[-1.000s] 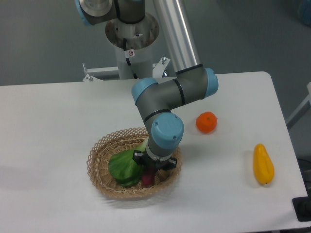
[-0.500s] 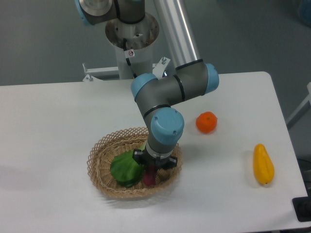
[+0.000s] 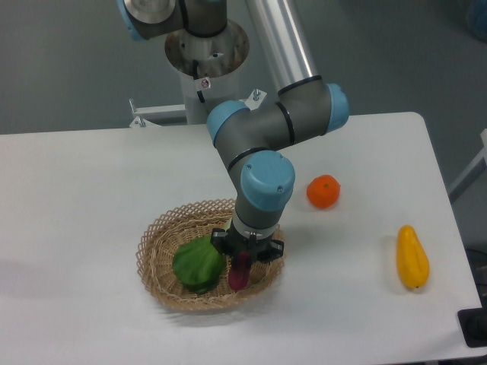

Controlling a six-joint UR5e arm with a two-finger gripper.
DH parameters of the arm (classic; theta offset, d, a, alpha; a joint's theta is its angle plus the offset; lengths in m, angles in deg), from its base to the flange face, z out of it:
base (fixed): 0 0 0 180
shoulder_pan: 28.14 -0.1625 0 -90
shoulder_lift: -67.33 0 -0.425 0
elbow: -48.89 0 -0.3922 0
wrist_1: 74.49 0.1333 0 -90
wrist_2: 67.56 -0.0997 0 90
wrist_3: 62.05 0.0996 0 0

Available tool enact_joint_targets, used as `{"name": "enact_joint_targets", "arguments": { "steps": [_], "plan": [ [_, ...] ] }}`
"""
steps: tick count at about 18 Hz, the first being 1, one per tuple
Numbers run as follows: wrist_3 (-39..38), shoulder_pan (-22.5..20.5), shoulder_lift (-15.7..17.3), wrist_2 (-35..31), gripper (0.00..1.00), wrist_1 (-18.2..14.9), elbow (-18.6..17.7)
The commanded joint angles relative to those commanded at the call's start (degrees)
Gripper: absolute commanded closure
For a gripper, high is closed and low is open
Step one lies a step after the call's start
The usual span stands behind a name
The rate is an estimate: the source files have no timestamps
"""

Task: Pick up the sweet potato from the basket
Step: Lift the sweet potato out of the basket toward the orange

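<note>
Poking out from under the arm, the sweet potato [image 3: 240,275] shows as a small purple-red piece in the right half of the basket [image 3: 156,236]. It stands almost straight up and down. The end effector [image 3: 243,262] sits right on top of it, and its short black fingers seem to be closed on the top end of the sweet potato. The wrist hides most of the grip, so I cannot be fully sure. I also cannot tell if the bottom tip is resting on the basket floor or is just off it.

Just to the left of the sweet potato lies a green leafy vegetable [image 3: 197,264], very close, maybe touching it. The basket sits near the front middle of the white surface [image 3: 76,198]. An orange [image 3: 323,191] lies to the right of the basket, apart from it. A yellow fruit [image 3: 412,256] lies farther off, near the right edge of the surface.

I think the grabbing step is done or almost done. The next move should be a slow, straight lift up, so the sweet potato clears the basket rim and does not drag the green vegetable along or slip out.
</note>
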Motion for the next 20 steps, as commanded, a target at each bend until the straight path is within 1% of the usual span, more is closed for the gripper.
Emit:
{"name": "enact_joint_targets", "arguments": {
  "steps": [3, 7, 13, 15, 18, 20],
  "plan": [
    [-0.09, -0.53, 0.61, -0.44, 0.68, 0.09, 0.53],
    [0.78, -3.25, 1.84, -0.88, 0.68, 0.26, 0.53],
    [11.15, -5.97, 2.37, -6.24, 0.68, -0.09, 0.53],
    [15.53, -7.82, 3.07, -6.24, 0.69, 0.00, 0.27],
    [22.48, -10.19, 3.87, -6.15, 0.73, -0.26, -0.08],
    [24.86, -11.60, 4.13, -6.15, 0.73, -0.27, -0.26]
  ]
}}
